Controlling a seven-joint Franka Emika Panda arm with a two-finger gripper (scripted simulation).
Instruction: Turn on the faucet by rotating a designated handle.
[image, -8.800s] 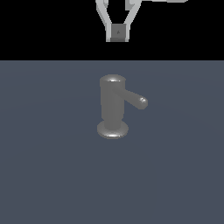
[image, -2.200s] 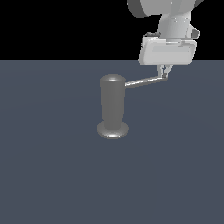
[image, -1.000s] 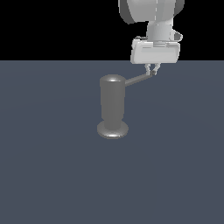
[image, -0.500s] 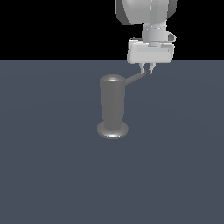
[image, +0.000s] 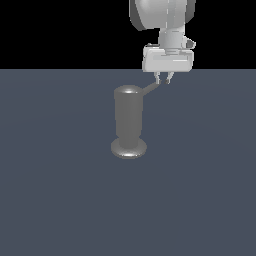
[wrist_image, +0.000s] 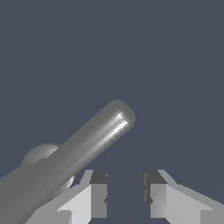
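Since a second ago the handle (image: 151, 88) has swung farther back behind the upright faucet (image: 129, 122), pushed by the unclenched, empty gripper (image: 163, 80) beside its tip, so turning looks well underway.

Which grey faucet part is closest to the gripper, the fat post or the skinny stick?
The skinny stick, the handle: its tip sits right by the gripper, while the thick faucet body stands farther off.
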